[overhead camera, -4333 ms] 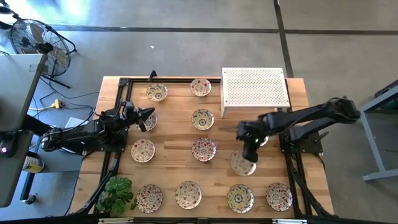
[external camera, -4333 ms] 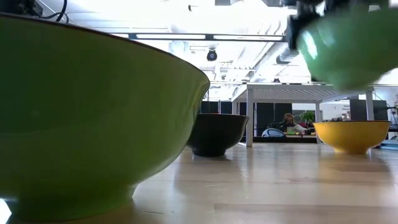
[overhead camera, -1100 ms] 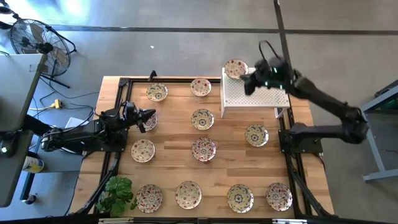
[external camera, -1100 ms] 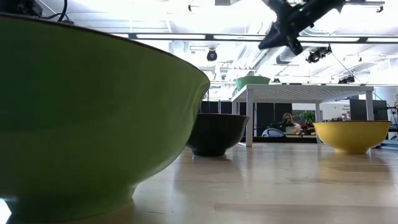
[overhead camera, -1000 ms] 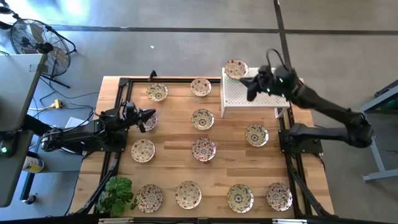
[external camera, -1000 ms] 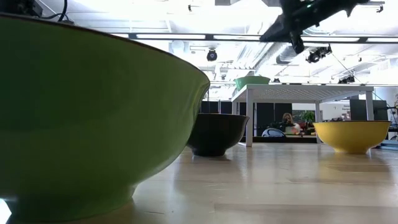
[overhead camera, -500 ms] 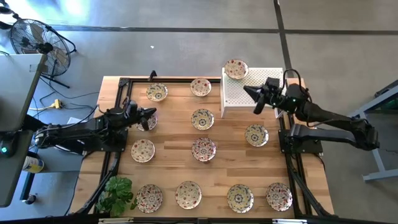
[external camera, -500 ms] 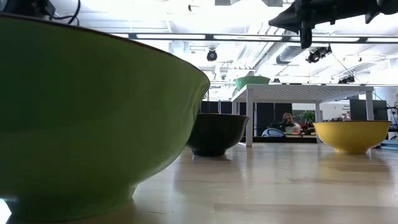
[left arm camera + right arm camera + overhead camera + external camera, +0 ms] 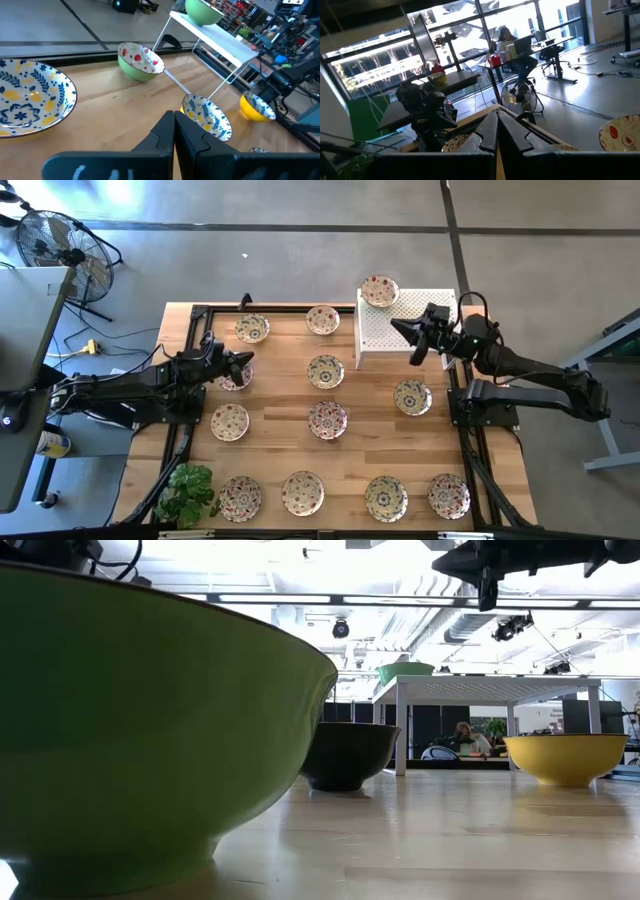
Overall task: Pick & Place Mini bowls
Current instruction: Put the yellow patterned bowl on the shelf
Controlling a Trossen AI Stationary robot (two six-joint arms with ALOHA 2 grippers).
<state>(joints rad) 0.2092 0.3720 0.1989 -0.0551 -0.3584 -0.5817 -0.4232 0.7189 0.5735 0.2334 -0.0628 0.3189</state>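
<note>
Several mini bowls, cream with floral patterns, sit in rows on the wooden table point(image 9: 280, 450). One more bowl point(image 9: 379, 290) rests on the far left corner of the white perforated stand point(image 9: 420, 310); in the low view this bowl point(image 9: 405, 671) looks green from the side. My right gripper point(image 9: 395, 326) hovers shut above the stand, a little to the near right of that bowl, holding nothing. My left gripper point(image 9: 247, 358) is shut and hangs over the far right rim of a bowl point(image 9: 232, 379) near the table's left edge. In the left wrist view its fingers point(image 9: 174, 127) are empty.
A potted plant point(image 9: 185, 492) stands at the near left corner. Black frame rails point(image 9: 190, 340) run along the table's left and right sides. A fan point(image 9: 60, 245) and a cabinet stand on the floor to the left. Bare wood lies between the bowl rows.
My right gripper, empty, has moved away from the table's near edge to beside the bowl on the stand's far left corner, and risen. That bowl has been moved onto the stand. My left gripper has edged slightly toward the right.
</note>
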